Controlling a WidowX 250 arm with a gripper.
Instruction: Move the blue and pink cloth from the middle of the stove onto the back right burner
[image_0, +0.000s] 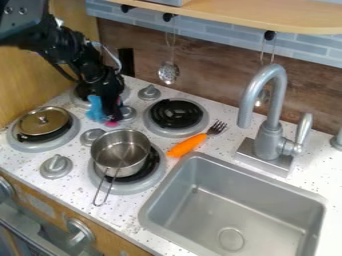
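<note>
one blue thing (95, 108) and one small pink piece (111, 123) are at the tip of the black gripper (109, 112), over the surface (73, 160) at the back left; i cannot tell whether its jaws are spread or pinching them; four burners (175, 134) and four grey knobs (57, 166) are on top; one metal pot (121, 150) sits on the front burner, near the gripper, its wire handle aimed forward; one gold-coloured lid (44, 122) rests at the left burner; one orange-handled fork (188, 145) lies between the back right burner and one sink (230, 242); one faucet (270, 135) partly hides one of two hanging utensils (168, 73)
</note>
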